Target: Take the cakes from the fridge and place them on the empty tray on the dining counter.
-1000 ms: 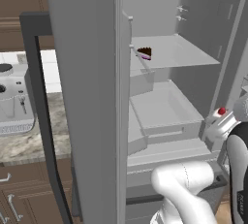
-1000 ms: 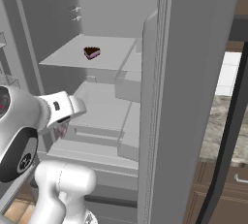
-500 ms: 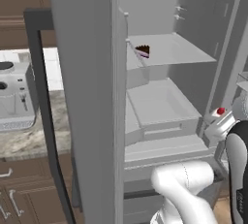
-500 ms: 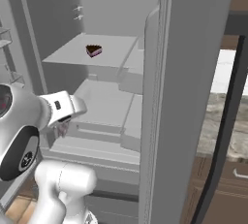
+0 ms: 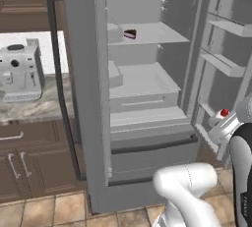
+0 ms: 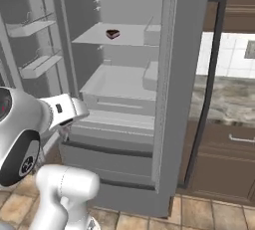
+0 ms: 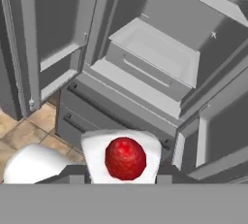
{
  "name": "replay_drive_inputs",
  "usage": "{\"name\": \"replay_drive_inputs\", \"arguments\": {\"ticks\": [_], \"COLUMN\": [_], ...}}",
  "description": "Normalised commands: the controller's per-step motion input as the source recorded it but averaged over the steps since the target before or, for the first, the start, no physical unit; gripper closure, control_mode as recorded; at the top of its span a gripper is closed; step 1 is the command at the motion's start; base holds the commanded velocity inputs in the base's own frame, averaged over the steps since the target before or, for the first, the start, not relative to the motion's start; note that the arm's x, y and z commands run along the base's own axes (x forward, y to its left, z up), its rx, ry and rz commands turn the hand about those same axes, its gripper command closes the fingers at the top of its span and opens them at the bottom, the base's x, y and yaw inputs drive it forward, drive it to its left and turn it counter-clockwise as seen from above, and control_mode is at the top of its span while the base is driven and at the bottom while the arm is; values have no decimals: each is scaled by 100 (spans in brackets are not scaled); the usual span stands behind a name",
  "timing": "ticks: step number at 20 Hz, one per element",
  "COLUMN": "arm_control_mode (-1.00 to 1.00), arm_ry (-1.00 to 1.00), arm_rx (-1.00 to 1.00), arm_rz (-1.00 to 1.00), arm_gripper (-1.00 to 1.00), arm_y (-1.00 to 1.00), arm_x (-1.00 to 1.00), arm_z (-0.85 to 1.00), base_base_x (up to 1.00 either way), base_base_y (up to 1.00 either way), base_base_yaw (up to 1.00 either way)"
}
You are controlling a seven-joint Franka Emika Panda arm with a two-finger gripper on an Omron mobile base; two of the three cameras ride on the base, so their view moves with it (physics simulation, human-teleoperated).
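The gripper (image 7: 124, 179) is clamped on the white cake (image 7: 121, 154), red top facing the hand camera, just in front of the open fridge (image 5: 142, 103). Deeper inside, the chocolate wedge (image 5: 130, 34) sits on the fridge's upper shelf (image 5: 152, 33); its pointing direction is unclear.

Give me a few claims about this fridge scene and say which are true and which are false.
1. The fridge stands open. True.
2. A dark chocolate cake sits on the upper shelf. True.
3. The fingers are empty. False: the white cake with the red top sits right between them, held outside the fridge.
4. Both cakes are on the upper shelf. False: only the chocolate cake is there; the white one is at the fingers.
5. A pale appliance stands on the counter beside the fridge. True.
6. The lower drawers are pulled fully out. False: they look closed.
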Motion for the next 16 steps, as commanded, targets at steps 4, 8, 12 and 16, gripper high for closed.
{"name": "replay_drive_inputs", "arguments": {"ticks": [4, 8, 12, 16], "arm_control_mode": [100, 100, 100, 100], "arm_ry": [0, 0, 0, 0], "arm_rx": [0, 0, 0, 0], "arm_rz": [0, 0, 0, 0], "arm_gripper": [100, 100, 100, 100], "arm_y": [0, 0, 0, 0], "arm_x": [0, 0, 0, 0], "arm_z": [0, 0, 0, 0], "base_base_x": [-78, -29, 0, 0], "base_base_y": [-14, -9, 0, 0], "base_base_yaw": [-10, -27, -43, -51]}}
